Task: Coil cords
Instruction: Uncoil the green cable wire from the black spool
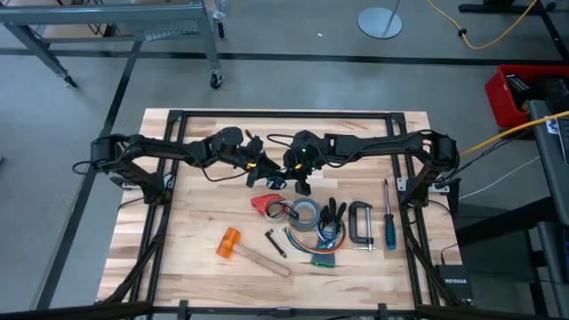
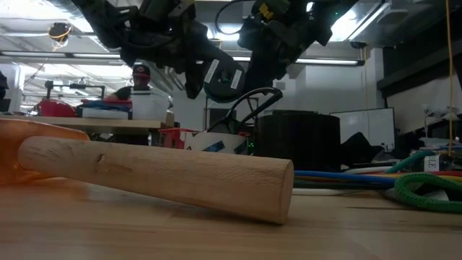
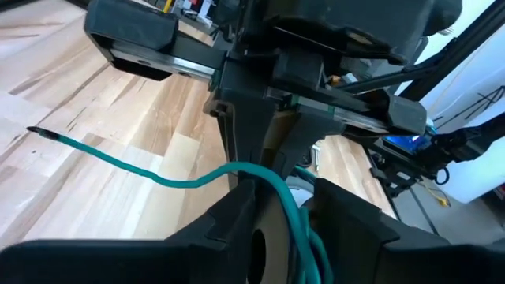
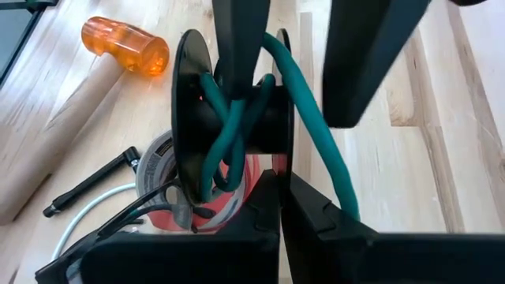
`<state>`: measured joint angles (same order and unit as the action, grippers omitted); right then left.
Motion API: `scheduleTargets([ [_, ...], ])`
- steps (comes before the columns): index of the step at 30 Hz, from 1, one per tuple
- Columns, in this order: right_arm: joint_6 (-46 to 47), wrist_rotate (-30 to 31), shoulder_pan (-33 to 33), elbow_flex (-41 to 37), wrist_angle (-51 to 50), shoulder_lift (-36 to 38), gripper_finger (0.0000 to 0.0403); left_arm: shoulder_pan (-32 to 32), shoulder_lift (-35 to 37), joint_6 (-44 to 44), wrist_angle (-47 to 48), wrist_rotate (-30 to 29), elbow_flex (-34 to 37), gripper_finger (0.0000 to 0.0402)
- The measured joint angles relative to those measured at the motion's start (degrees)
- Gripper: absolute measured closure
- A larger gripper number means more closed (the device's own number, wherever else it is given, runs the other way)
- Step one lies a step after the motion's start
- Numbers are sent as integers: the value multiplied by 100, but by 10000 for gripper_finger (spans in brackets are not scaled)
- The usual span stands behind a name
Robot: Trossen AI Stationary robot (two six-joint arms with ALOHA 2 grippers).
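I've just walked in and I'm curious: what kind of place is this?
Probably a workshop or robotics lab: a wooden table strewn with tools such as a hammer and clamp, plus benches and ceiling lights behind.

**Spool and Cord Largely Masked by Crowding Arms**

Overhead, the two grippers met so closely above the table's middle that the cord was too small to make out. The black spool was partly blocked by dark fingers. The teal cord vanished behind the left gripper's own fingers. In the low view, the hammer handle hid part of the tabletop.
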<state>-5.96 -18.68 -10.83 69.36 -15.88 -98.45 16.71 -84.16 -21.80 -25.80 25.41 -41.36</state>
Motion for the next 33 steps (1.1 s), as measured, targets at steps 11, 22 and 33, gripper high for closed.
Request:
scheduleTargets([
  [11, 17, -2, 0, 0, -46, -2, 402, -11, 0, 22, -11, -27, 0, 390],
  [22, 15, 19, -12, 17, -176, -2, 402, 223, 51, -22, 18, -30, 0, 398],
  [33, 7, 677, -4, 4, -174, -7, 402, 737, 901, -18, 1464, 78, 0, 400],
])
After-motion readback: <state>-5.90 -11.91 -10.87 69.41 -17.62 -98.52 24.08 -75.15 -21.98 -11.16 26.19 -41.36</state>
